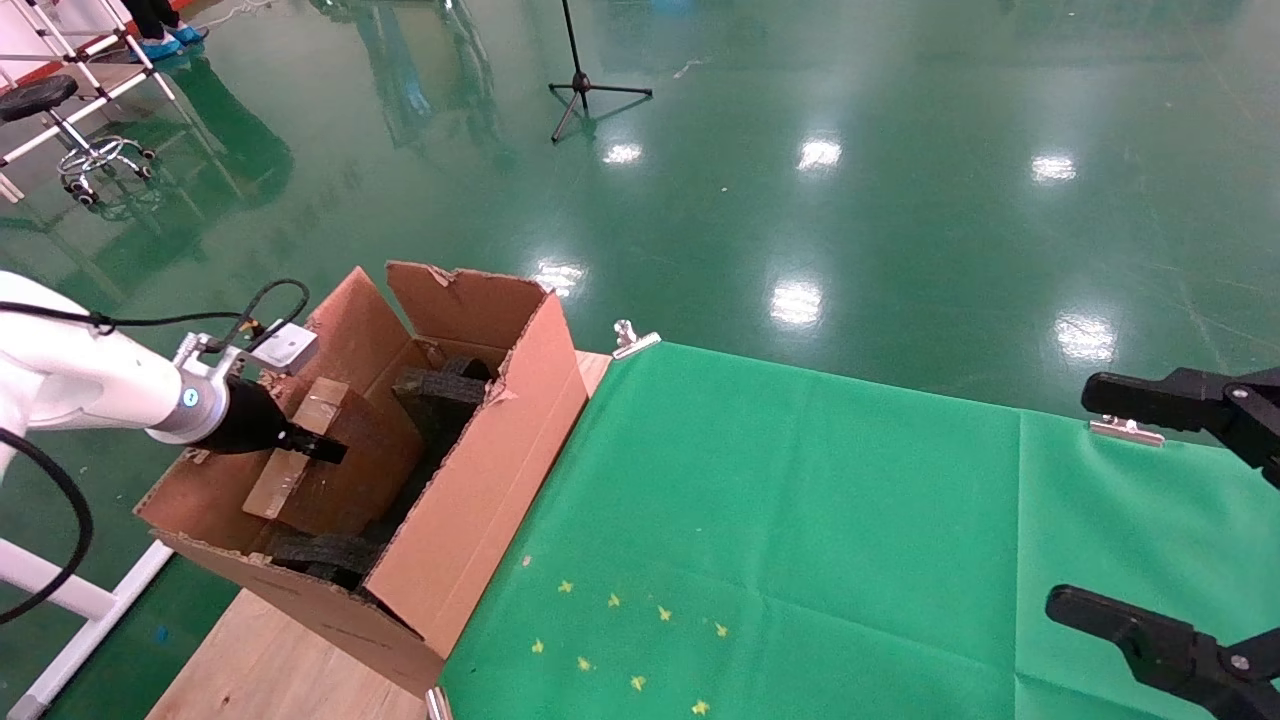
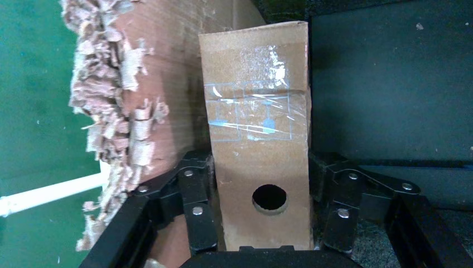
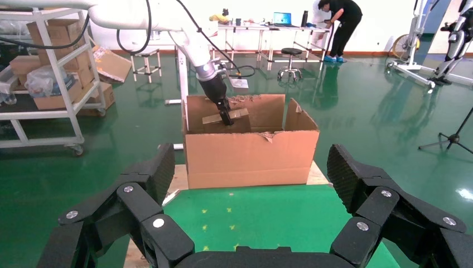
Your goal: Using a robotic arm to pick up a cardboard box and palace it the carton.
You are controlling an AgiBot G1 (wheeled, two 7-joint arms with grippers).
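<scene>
The white robotic arm [image 1: 80, 380] reaches from the left into the carton [image 1: 480, 470], a large brown open box with ragged flaps and black foam blocks [image 1: 440, 400] inside. My left gripper [image 1: 320, 448] is shut on the cardboard box [image 1: 340, 460], small, brown and taped, and holds it tilted inside the carton beside the foam. In the left wrist view the box [image 2: 259, 111] stands between the fingers [image 2: 195, 195], a round hole in its near face. My right gripper [image 1: 1078, 497] hangs open and empty over the green cloth at the right, and the right wrist view [image 3: 251, 173] shows the same.
A green cloth [image 1: 800, 520] covers the table, held by metal clips [image 1: 633, 338], with small yellow marks [image 1: 620, 640] near the front. The carton's torn flap [image 2: 111, 111] is close beside the left gripper. A tripod [image 1: 580, 80] and a stool [image 1: 40, 100] stand on the floor beyond.
</scene>
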